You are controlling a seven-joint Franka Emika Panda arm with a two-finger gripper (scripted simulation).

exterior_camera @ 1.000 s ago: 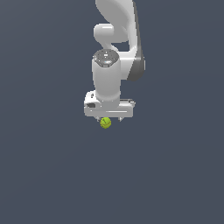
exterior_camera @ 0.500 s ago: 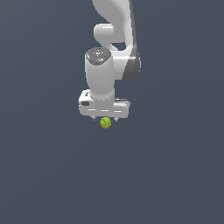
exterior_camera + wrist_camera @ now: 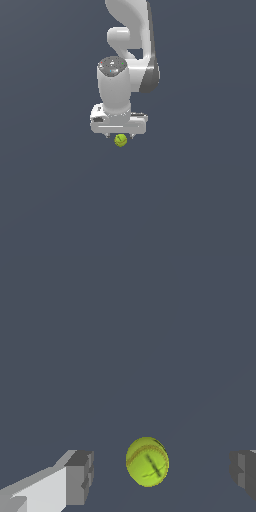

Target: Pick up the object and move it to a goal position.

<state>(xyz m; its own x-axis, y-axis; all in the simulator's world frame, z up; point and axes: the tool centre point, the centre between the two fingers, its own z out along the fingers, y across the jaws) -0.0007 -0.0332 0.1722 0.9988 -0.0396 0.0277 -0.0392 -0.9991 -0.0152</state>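
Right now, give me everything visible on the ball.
The ball is small, round and yellow-green, with faint darker seam lines and a dull, felt-like look, much like a tennis ball. In the wrist view it sits between the open pincer's two fingertips with a gap on each side, touching neither. In the exterior view it shows just below the white pincer body. Whether it rests on the grey surface is unclear.

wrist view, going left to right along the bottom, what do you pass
One gripper finger → open gap → yellow-green ball → open gap → the other finger. The ball touches neither finger.
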